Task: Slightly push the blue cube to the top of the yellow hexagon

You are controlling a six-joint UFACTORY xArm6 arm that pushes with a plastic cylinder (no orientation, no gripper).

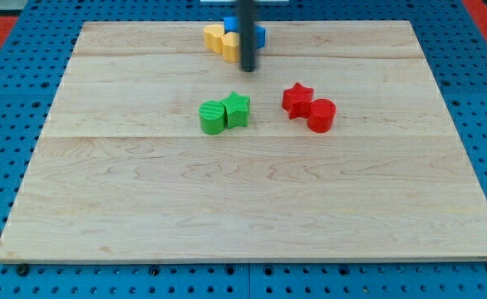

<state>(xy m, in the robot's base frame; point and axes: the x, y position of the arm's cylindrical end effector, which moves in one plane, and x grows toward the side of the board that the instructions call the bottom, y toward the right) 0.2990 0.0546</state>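
The blue cube [258,34] sits at the view's top centre, just left of the dark rod, with another blue block showing on the rod's right. Two yellow blocks lie close to it: a rounded yellow one [214,36] and the yellow hexagon [231,47], which is just below the blue cube. My tip [248,68] is moving just over the board just below and right of the yellow hexagon, below the blue cube.
A green cylinder [212,118] and a green star [237,109] sit together at the board's middle. A red star [297,99] and a red cylinder [321,115] sit together to their right. The wooden board [144,208] lies on a blue pegboard.
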